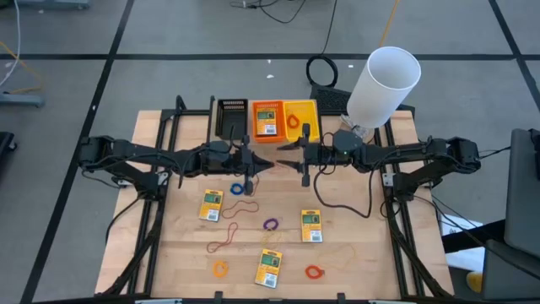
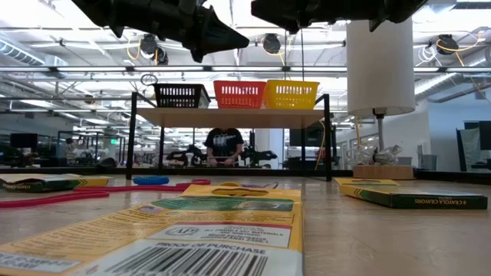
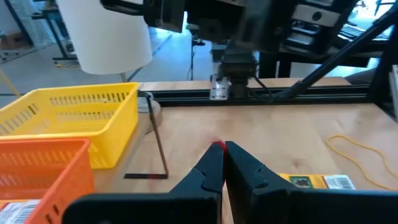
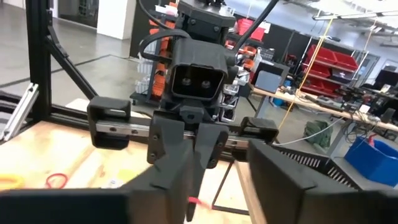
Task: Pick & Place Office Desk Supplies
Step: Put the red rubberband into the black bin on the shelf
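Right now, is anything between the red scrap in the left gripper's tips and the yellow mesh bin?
Yes: the right gripper faces the left gripper, shut on the red scrap, just before the yellow mesh bin, crowding that path.

Mid-table: left claw [image 1: 268, 163] and right claw [image 1: 283, 146] meet tip to tip, near each other, blocking the lane in front of the bins. Back edge crowded: black bin [image 1: 230, 117], orange bin [image 1: 267, 121], yellow bin [image 1: 301, 120] in a row, white cylinder [image 1: 384, 84] beside them at right. Front half of the table [image 1: 363, 253] open between scattered yellow packs [image 1: 212, 205] and rubber-band loops [image 1: 270, 225].
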Available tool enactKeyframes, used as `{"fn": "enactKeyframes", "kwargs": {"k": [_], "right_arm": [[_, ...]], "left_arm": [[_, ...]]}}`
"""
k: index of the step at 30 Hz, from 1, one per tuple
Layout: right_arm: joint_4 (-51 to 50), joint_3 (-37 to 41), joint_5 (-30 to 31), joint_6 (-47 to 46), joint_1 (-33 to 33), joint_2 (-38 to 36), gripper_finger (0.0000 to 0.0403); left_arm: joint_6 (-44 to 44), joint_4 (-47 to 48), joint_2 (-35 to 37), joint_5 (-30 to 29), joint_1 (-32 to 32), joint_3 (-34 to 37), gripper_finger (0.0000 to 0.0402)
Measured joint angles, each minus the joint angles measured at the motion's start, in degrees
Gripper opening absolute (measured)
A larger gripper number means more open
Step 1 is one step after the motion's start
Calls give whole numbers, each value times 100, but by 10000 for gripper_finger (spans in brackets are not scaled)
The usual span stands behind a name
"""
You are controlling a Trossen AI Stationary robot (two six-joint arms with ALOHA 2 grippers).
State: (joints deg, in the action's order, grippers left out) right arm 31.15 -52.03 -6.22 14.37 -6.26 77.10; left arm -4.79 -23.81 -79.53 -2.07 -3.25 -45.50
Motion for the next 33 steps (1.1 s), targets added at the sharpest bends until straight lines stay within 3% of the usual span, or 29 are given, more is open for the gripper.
{"fn": "enactKeyframes", "kwargs": {"k": [5, 9, 14, 24, 28, 33], "right_arm": [[38, 0, 7, -17, 0, 0, 222], [31, 0, 9, -126, 0, 0, 240], [-214, 0, 3, -434, 0, 0, 238], [-535, 2, 0, -487, 0, 4, 220], [-527, 2, -2, -478, 0, 4, 217], [-527, 2, -2, -472, 0, 4, 216]], "left_arm": [[-7, -2, 0, -93, 0, 0, 0], [-231, -7, 71, -370, 0, 0, 0], [-522, -11, 521, -792, 2, -2, 0], [-1668, 276, 1738, -2754, -106, -4, 0], [-1758, 429, 1977, -2911, -371, -4, 0], [-1699, 592, 2002, -2685, -814, -4, 0]]}}
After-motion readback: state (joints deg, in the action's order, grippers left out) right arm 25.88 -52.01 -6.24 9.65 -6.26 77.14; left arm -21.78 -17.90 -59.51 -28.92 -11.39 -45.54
